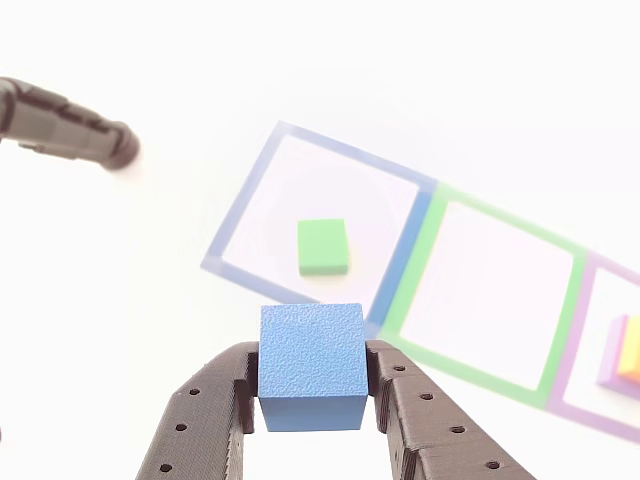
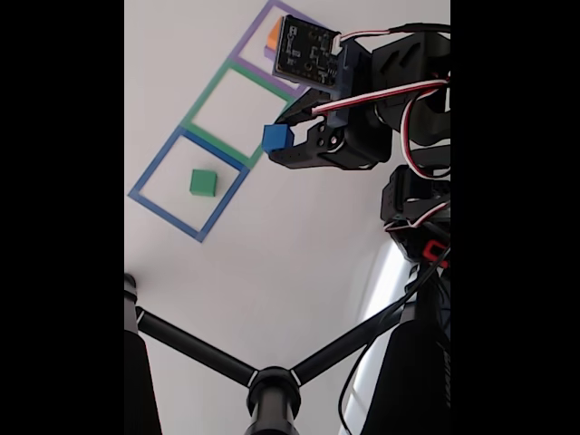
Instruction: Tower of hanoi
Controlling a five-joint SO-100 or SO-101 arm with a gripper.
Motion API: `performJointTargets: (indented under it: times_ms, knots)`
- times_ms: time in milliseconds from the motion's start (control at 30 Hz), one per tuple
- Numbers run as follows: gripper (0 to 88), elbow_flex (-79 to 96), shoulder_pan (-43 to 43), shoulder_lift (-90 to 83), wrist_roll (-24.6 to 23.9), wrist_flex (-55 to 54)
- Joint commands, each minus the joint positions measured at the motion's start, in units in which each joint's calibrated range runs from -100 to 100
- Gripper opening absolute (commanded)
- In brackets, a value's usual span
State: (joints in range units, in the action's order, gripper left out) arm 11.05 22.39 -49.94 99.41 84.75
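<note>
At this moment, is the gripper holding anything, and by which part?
Yes: the gripper is shut on the blue cube, its fingers pressing two opposite side faces, with the cube's top face bare.

The small blue cube (image 1: 311, 365) hangs above the table, pinched on two sides, level and square. The flat green block (image 1: 323, 246) lies alone inside the blue outline. At the far end the orange block (image 1: 630, 351) sits on what seems the purple block (image 1: 608, 363).
</note>
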Motion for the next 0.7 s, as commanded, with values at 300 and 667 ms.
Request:
performJointTargets:
  times_ms: [300,667]
  knots:
    - [2.7,40.13,-1.87,0.32,0.59,-45.24]
    - [2.6,59.95,-2.64,11.54,0.59,-80.46]
